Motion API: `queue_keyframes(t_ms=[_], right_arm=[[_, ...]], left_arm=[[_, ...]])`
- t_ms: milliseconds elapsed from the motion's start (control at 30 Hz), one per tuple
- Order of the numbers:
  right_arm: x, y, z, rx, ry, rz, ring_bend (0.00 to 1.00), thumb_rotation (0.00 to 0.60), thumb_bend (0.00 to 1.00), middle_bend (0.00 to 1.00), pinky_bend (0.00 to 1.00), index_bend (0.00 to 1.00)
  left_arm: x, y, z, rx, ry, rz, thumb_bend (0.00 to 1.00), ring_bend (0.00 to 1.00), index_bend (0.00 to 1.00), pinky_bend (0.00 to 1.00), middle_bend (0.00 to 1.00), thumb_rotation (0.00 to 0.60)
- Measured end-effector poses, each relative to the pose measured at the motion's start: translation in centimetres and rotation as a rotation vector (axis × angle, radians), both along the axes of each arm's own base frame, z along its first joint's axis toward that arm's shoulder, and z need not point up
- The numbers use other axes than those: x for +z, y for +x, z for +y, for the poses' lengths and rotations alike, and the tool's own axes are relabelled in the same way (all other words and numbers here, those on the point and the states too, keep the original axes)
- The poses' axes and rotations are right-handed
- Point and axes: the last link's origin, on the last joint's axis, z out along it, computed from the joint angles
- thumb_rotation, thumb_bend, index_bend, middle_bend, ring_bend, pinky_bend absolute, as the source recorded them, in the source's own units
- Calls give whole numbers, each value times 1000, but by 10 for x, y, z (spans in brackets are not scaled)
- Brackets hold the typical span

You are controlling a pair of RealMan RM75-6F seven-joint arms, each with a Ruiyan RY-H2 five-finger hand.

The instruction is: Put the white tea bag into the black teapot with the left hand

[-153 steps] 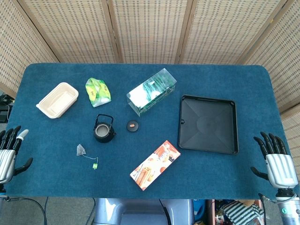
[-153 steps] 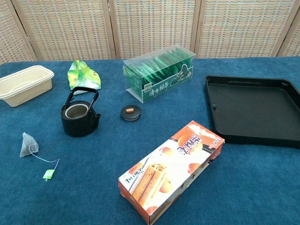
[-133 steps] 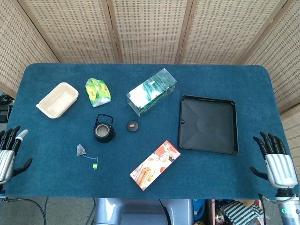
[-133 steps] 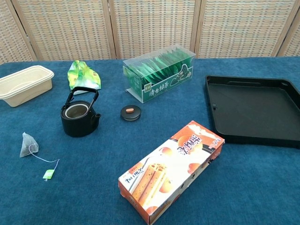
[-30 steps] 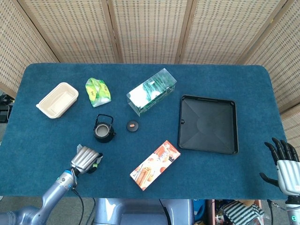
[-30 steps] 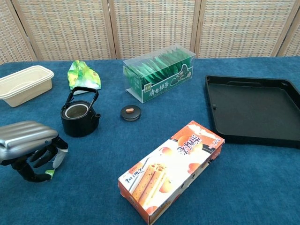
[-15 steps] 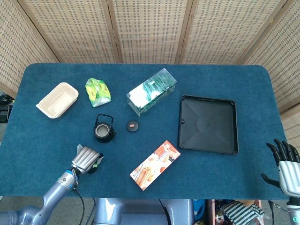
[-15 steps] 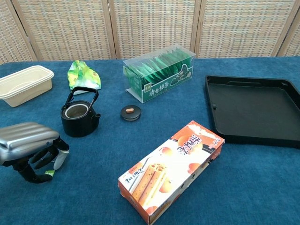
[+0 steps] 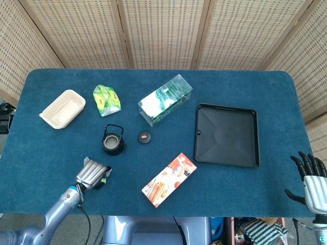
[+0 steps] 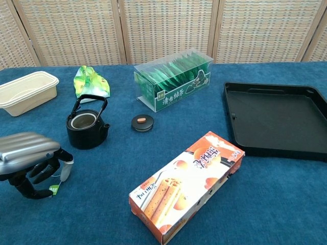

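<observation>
The black teapot [image 9: 113, 141] [image 10: 87, 127] stands lidless left of the table's middle. My left hand [image 9: 92, 174] [image 10: 29, 159] lies on the cloth just in front of it, fingers curled down around the white tea bag's string. Only a pale corner of the tea bag [image 9: 86, 160] peeks out behind the hand in the head view. In the chest view the hand covers the tea bag. Its green tag [image 9: 103, 178] [image 10: 53, 190] lies on the cloth by the fingertips. My right hand [image 9: 312, 185] hangs off the table's near right corner, fingers spread, holding nothing.
The teapot's lid [image 9: 145, 137] lies right of the pot. A cookie box [image 9: 169, 179], a clear box of green tea packets [image 9: 165, 100], a black tray [image 9: 227, 135], a cream container [image 9: 62, 108] and a green packet [image 9: 106, 99] share the blue table.
Since the oldest frames my left hand came from the table's left edge onto the tea bag. Over the last second it shifted slightly left and its fingers curled tighter. The right hand shifted slightly.
</observation>
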Motion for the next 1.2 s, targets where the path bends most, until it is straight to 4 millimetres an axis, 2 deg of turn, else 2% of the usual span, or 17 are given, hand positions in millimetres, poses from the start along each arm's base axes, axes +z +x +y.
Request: queue_keyframes(t_ms=[400, 667, 800, 1200], right_arm=[[1, -1, 1, -5, -2, 3, 10, 600, 0, 152, 123, 168], [1, -2, 3, -10, -5, 0, 10, 600, 0, 152, 123, 168], [1, -2, 4, -11, -6, -1, 10, 600, 0, 152, 123, 168], [2, -4, 6, -17, -10, -5, 10, 600, 0, 152, 123, 168]], left_arm=[[-4, -2, 0, 9, -10, 17, 312, 674, 487, 638, 754, 600], [-5, -1, -1, 11, -15, 24, 375, 674, 489, 638, 754, 600], [-6, 0, -2, 12, -21, 28, 412, 674, 515, 638, 755, 600], [-7, 3, -5, 16, -41, 44, 415, 674, 560, 638, 756, 600]])
